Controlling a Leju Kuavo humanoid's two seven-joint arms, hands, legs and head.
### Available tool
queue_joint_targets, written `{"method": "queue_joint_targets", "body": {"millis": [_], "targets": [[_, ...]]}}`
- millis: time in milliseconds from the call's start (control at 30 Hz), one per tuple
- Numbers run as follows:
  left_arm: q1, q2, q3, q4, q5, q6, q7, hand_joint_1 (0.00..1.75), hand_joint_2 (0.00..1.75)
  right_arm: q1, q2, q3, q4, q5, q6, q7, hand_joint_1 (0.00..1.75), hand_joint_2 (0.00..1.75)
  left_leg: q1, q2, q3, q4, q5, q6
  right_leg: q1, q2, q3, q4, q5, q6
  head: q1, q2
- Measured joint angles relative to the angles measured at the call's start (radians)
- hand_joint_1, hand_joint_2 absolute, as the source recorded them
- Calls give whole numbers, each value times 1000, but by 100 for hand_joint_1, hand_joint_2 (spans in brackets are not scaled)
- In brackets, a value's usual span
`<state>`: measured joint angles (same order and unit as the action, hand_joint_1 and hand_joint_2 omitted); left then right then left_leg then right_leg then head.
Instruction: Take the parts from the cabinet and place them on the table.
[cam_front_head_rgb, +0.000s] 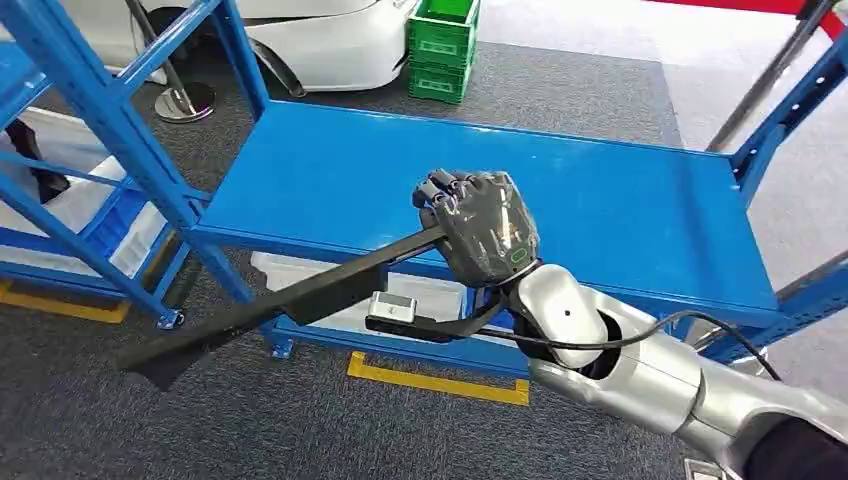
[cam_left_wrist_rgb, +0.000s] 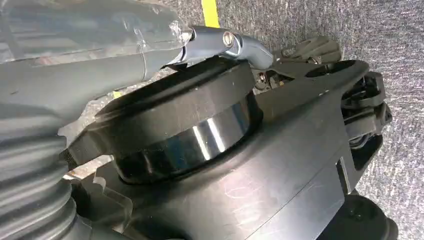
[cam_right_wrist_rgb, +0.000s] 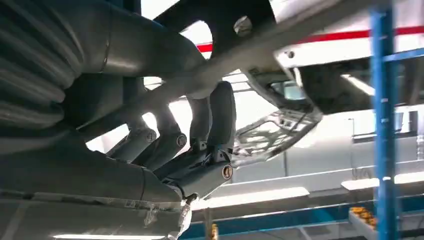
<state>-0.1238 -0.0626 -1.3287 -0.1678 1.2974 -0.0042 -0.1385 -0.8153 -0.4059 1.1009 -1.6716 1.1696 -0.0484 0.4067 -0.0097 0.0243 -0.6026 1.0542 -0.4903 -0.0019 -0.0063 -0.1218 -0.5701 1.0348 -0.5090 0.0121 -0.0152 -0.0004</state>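
From the head view I see my right robot hand (cam_front_head_rgb: 480, 225) with fingers curled around a long black part (cam_front_head_rgb: 290, 300), which slants out past the front edge of the blue surface (cam_front_head_rgb: 640, 200) over the grey carpet (cam_front_head_rgb: 300, 430). Blue shelving uprights (cam_front_head_rgb: 110, 120) stand behind the part's far end. Green crates (cam_front_head_rgb: 443, 45) and a white car body (cam_front_head_rgb: 310, 40) sit beyond. In the left wrist view my left robot hand (cam_left_wrist_rgb: 45, 165) is too close to tell how its fingers lie.
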Motion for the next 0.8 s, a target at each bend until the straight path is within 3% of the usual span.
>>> {"method": "queue_joint_targets", "body": {"millis": [33, 67, 100, 133, 200, 233, 267, 300, 333, 367, 400, 433, 533, 567, 600, 633, 700, 733, 767, 800], "targets": [[1, 0, 0, 0, 0, 0, -1, 0, 175, 0, 0, 0, -1, 0, 0, 0, 175, 175, 1, -8, -1, -4, 6, 9, -1, -9, 0, 3, -1, 4, -3, 0], [2, -1, 0, 0, -1, 0, -3, 0, 175, -1, 0, 0, -3, 0, 0, 0, 175, 175, 6, -16, -1, -9, 11, 18, -7, 19, -3, 14, -18, 11, -2, 0], [1, -1, 0, 0, -1, 0, -6, 0, 175, -1, 0, 0, -4, 0, 0, 0, 175, 175, 7, -23, -4, -9, 15, 24, -9, 77, -17, 49, -52, 13, 0, 0], [-2, -1, 0, 0, -2, 0, -7, 0, 175, -1, 0, 0, -5, 0, 0, 0, 175, 175, 7, -32, -7, -10, 17, 29, -10, 100, -45, 115, -93, 14, 5, 0], [-5, -3, 0, 0, -2, 0, -7, 0, 175, 1, 0, 1, -5, 0, 0, 0, 175, 175, 4, -52, -13, -9, 21, 34, -7, 114, -106, 255, -154, 13, 15, 0], [-4, -4, 0, 0, -2, 0, -7, 0, 175, 2, -1, 3, -5, 0, 0, 0, 175, 175, 3, -62, -15, -9, 22, 36, -7, 116, -120, 285, -155, 11, 18, 0], [-4, -5, 0, 0, -3, 0, -7, 0, 175, 4, -2, 5, -5, 0, 0, 0, 175, 175, 1, -74, -15, -9, 23, 37, -7, 117, -114, 275, -136, 8, 20, 0], [-3, -6, 0, 0, -3, -1, -9, 0, 175, 4, -2, 5, -5, 0, 0, 0, 175, 175, 1, -86, -14, -9, 25, 37, -6, 120, -87, 225, -98, 2, 24, 0], [-4, -6, 0, -1, -3, -1, -11, 0, 175, 4, -2, 5, -5, 0, 0, 0, 175, 175, 0, -99, -13, -9, 26, 36, -4, 132, -44, 138, -50, -8, 26, 0], [-4, -8, 0, -2, -3, -1, -13, 0, 175, 2, -2, 4, -6, 0, 0, 0, 175, 175, 1, -109, -12, -9, 27, 34, -2, 163, -5, 56, -9, -16, 29, 0], [-5, -10, 0, -2, -3, -1, -14, 0, 175, 2, -2, 3, -6, 0, 0, 0, 175, 175, -1, -114, -18, -8, 30, 29, -4, 207, 11, 22, -18, -20, 27, 0], [-8, -10, 0, -2, -4, -1, -14, 0, 175, 1, -2, 3, -8, 0, 0, 0, 175, 175, 1, -128, -23, -4, 33, 25, -2, 198, 14, 3, -11, -14, 27, 0], [-7, -10, 0, -2, -5, -1, -17, 0, 175, 0, -2, 3, -11, 0, 0, 0, 175, 175, 6, -159, -31, -13, 47, 4, 1, 166, 14, -6, -10, -18, 30, 0], [-8, -7, 0, -1, -5, -1, -18, 0, 175, -1, -2, 3, -11, 0, 0, 0, 175, 175, 1, -156, -32, -5, 40, 1, -16, 148, 20, -19, -1, -22, 30, 0], [-7, -10, 0, -2, -5, -1, -18, 0, 175, -1, -1, 3, -13, 0, 0, 0, 175, 175, -8, -108, -42, 24, 13, -7, -13, 137, 20, -24, 2, -27, 24, 0], [-8, -10, 0, -2, -5, -1, -18, 0, 175, -3, -1, 3, -14, -2, -2, -1, 175, 175, -7, -77, -66, 80, -27, -11, -12, 124, 20, -24, 3, -29, 9, 0], [-10, -8, 0, -1, -5, 0, -18, 0, 175, -2, -2, 3, -14, -2, -2, -1, 175, 175, -6, -55, -124, 230, -99, -21, -9, 95, 19, -24, 2, -30, 0, 0], [-10, -8, 0, -1, -5, 0, -21, 0, 175, -1, -2, 3, -14, -2, -2, -1, 175, 175, -6, -51, -139, 276, -111, -24, -9, 80, 19, -23, 2, -30, -3, 0], [-10, -7, 0, -1, -5, 0, -21, 0, 175, 0, -2, 4, -14, -2, -2, -1, 175, 175, -5, -49, -128, 272, -101, -26, -9, 66, 19, -23, 2, -30, -5, 0], [-9, -7, 0, -1, -5, 0, -21, 0, 175, 0, -2, 4, -14, -2, -2, -1, 175, 175, -4, -46, -100, 227, -73, -26, -9, 55, 19, -22, 1, -29, -11, 0]]}}
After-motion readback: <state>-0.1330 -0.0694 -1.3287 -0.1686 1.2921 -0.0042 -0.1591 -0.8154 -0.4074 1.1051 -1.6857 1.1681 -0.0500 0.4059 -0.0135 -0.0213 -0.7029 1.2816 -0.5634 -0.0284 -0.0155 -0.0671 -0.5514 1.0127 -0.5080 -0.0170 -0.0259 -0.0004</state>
